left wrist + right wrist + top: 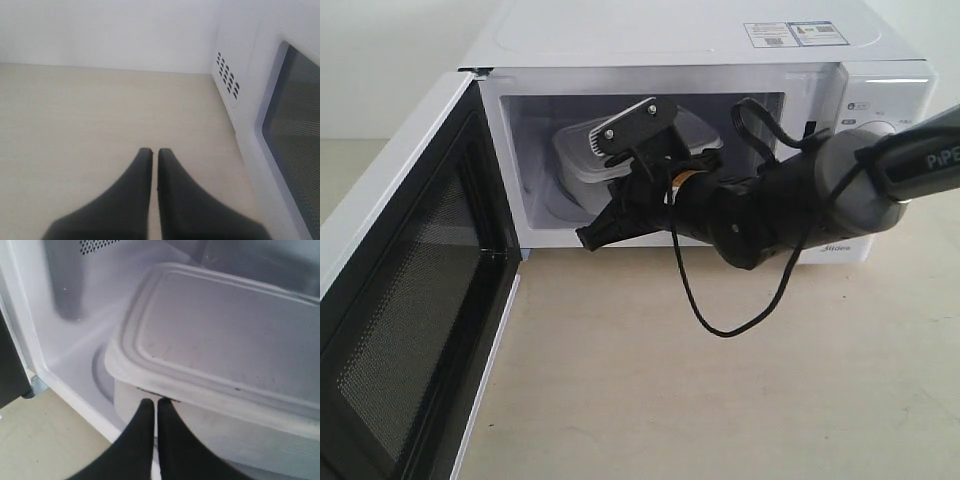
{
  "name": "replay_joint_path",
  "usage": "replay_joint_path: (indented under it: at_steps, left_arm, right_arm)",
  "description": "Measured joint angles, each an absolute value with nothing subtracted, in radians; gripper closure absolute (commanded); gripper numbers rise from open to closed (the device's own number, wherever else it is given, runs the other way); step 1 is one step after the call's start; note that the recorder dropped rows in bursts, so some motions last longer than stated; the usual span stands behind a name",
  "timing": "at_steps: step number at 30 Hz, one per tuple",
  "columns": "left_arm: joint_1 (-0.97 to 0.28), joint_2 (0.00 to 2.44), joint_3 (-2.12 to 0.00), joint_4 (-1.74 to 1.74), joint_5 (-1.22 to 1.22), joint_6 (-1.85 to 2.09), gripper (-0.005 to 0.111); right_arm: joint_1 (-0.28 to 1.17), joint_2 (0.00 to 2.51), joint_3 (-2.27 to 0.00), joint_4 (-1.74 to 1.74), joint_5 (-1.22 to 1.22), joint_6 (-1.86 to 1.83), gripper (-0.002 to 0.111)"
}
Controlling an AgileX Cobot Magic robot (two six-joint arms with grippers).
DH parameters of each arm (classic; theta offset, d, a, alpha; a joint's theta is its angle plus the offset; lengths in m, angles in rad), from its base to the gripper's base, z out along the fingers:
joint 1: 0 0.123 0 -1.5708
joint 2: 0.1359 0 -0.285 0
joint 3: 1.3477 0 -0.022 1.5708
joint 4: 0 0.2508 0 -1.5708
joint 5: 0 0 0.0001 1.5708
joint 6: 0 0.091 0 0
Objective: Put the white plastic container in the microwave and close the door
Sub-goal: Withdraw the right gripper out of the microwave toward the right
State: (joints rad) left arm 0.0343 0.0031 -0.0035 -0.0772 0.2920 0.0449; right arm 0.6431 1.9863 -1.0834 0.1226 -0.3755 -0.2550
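The white plastic container sits inside the microwave with its lid on, and the door stands wide open. The right gripper has its fingers pressed together and holds nothing, with the tips just under the lid's rim. The left gripper, also pressed together, hangs over the table beside the microwave.

The right arm stretches in from the right edge, the right gripper with fingers pressed together; the left gripper likewise.
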Motion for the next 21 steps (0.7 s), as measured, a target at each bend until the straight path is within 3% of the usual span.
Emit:
replay_joint_path:
  at_steps: [10, 21]
  left_arm:
    - [0.034, 0.003, -0.003, -0.077, 0.292, 0.045, 0.102]
    - [0.034, 0.003, -0.003, -0.077, 0.292, 0.045, 0.102]
  right_arm:
    - [0.627, 1.992, -1.086, 0.128, -0.322, -0.26, 0.108]
    - [0.774, 1.845, -1.005, 0.13, -0.155, -0.308, 0.108]
